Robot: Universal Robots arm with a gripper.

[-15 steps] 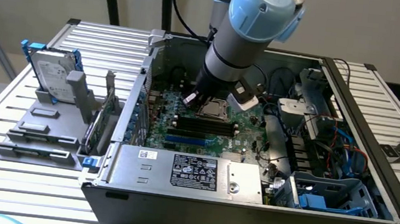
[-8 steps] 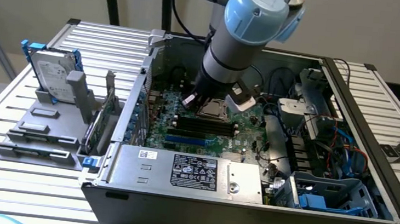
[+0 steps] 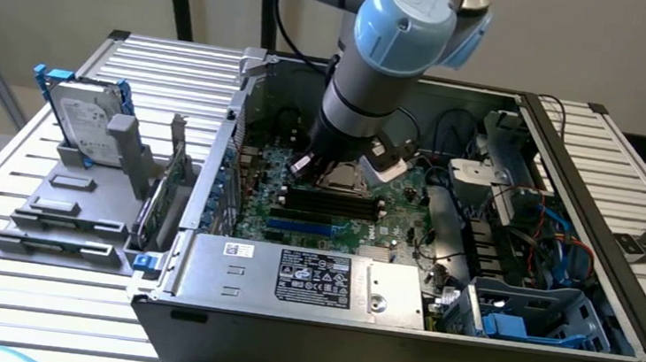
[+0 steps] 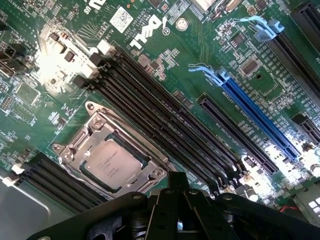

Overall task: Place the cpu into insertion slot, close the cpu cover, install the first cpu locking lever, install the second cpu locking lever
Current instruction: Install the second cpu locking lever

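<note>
The small flat square cpu with its silvery-grey top (image 4: 111, 165) sits in the socket with the thin silver metal-frame cpu cover (image 4: 85, 137) down around it. Beside it run long black memory slots (image 4: 165, 120). The black end effector (image 4: 176, 212) is mostly cut off at the frame edge, but it's clenched.

The exterior view looks down from high and well back at the open computer case (image 3: 412, 243) on the bench (image 3: 39, 296). The wrist view hangs close above the green board (image 4: 200, 55) inside that case, facing down; both views share the board around the cpu (image 4: 112, 162).
</note>
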